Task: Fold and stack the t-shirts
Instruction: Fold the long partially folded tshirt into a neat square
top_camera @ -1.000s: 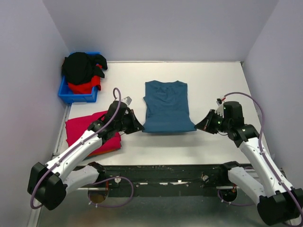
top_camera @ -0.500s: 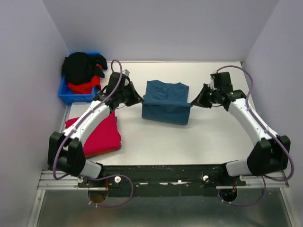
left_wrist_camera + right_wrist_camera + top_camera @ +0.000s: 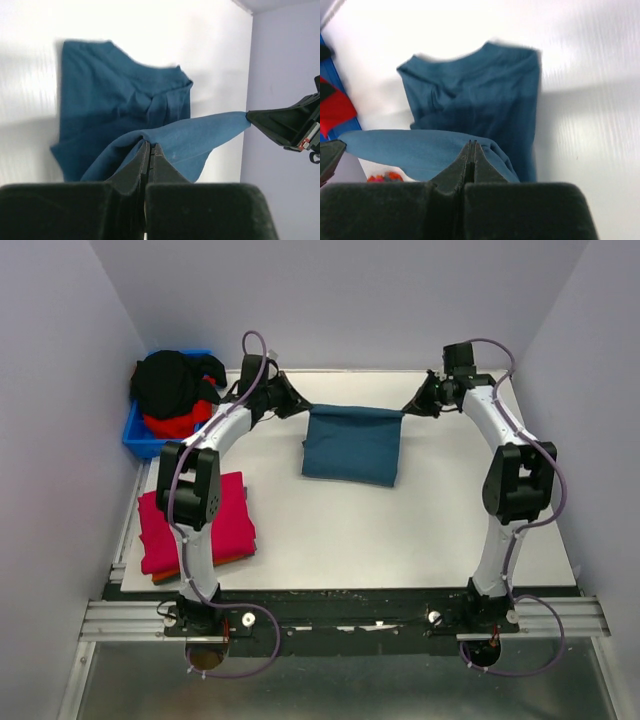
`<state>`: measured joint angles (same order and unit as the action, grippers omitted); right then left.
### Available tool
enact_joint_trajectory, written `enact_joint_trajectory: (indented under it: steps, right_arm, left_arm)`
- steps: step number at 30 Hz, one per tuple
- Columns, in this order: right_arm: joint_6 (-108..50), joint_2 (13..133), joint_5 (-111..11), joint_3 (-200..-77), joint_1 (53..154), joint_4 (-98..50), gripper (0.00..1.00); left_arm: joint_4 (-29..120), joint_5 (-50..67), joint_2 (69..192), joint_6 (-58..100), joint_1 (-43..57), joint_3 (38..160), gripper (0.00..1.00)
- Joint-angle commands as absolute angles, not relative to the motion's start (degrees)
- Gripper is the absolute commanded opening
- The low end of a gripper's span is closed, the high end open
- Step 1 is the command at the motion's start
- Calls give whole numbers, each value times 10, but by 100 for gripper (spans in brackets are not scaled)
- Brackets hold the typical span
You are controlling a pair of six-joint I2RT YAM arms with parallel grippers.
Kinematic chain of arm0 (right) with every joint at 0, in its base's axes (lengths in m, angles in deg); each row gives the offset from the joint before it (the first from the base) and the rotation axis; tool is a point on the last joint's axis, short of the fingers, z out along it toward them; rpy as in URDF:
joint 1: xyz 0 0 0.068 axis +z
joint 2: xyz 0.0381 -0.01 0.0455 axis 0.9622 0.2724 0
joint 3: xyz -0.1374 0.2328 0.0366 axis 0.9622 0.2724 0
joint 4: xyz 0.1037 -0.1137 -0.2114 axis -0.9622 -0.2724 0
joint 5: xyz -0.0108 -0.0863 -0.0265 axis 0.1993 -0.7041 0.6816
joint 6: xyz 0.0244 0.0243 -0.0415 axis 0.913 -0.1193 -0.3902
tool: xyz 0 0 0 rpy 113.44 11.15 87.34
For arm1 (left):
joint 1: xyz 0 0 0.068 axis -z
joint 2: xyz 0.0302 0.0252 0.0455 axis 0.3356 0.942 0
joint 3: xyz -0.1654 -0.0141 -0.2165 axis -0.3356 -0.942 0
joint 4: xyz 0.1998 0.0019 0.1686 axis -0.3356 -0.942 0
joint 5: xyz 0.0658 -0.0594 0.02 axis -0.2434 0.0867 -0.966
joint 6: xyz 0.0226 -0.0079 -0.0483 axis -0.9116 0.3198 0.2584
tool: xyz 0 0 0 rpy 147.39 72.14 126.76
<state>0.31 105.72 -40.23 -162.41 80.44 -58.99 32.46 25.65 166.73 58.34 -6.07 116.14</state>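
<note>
The teal-blue t-shirt (image 3: 352,445) lies mid-table, toward the back. Its front hem is lifted and stretched taut between both grippers over its far end, so the cloth is doubled over. My left gripper (image 3: 303,408) is shut on the hem's left corner (image 3: 150,145). My right gripper (image 3: 405,410) is shut on the right corner (image 3: 471,143). The lower layer (image 3: 115,100) lies flat beneath. A folded crimson-pink t-shirt (image 3: 195,520) rests at the near left, with an orange edge (image 3: 165,578) showing under it.
A blue bin (image 3: 165,445) at the back left holds a black t-shirt (image 3: 172,383) and a red one (image 3: 180,424). The back wall stands just behind both grippers. Side walls close in the table on the left and right.
Both grippers have carried the teal shirt's near hem up and away toward the back wall, folding the shirt over itself. Both arms are now stretched far out.
</note>
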Motion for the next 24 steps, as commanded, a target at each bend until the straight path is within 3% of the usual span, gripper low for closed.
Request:
enact_joint_trajectory:
  steps: [1,2,3,4,5,6,7,11,17,21,24]
  right_arm:
    - [10,1134,-393,-1714,780,-618,1]
    - [12,1152,-389,-1729,776,-615,4]
    - [12,1173,-385,-1750,774,-609,17]
    - [14,1202,-393,-1786,773,-618,47]
    - [15,1229,-401,-1825,773,-648,68]
    - [12,1255,-398,-1863,771,-667,71]
    - [8,1271,-392,-1886,771,-680,72]
    - [0,1246,-400,-1819,771,-638,70]
    - [-6,1182,-404,-1689,772,-568,54]
    - [-10,1189,-395,-1671,774,-558,46]
    - [-13,1207,-384,-1676,774,-557,46]
  left_arm:
    - [407,301,1782,618,-69,1240,0]
    - [408,305,1805,622,-69,1260,5]
    - [403,307,1832,623,-70,1287,24]
    - [395,300,1858,618,-70,1312,52]
    - [385,285,1874,614,-70,1330,75]
    - [384,282,1882,608,-70,1344,90]
    - [388,283,1888,602,-71,1352,96]
    - [395,264,1867,578,-75,1335,96]
    - [402,244,1842,546,-75,1283,90]
    - [399,241,1857,544,-75,1282,86]
    - [396,234,1871,543,-70,1289,84]
